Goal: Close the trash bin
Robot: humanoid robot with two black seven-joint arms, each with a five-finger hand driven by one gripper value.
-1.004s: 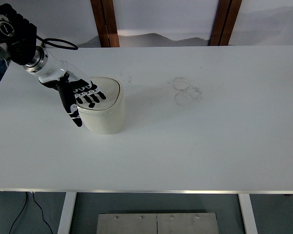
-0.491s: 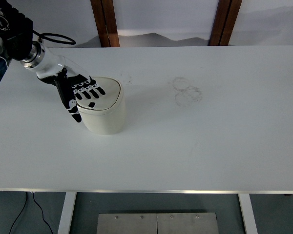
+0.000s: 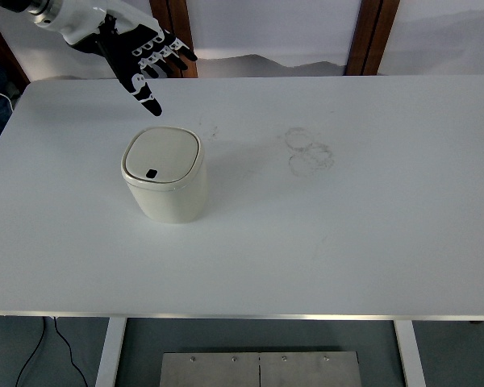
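A small cream trash bin [image 3: 166, 177] stands on the white table [image 3: 323, 226], left of centre. Its flat lid [image 3: 161, 155] lies down flush on the rim, with a small dark tab at the front. My left hand [image 3: 152, 61] hangs high above the table's far left edge, well clear of the bin. The fingers are spread and hold nothing. The right arm does not show.
Faint ring-shaped smudges [image 3: 308, 150] mark the table right of the bin. Two brown wooden posts [image 3: 371, 36] stand behind the far edge. A metal plate [image 3: 258, 369] lies on the floor below the near edge.
My left hand rested on the bin's lid before; it has lifted off and risen up and back to the top left. The lid stays down.
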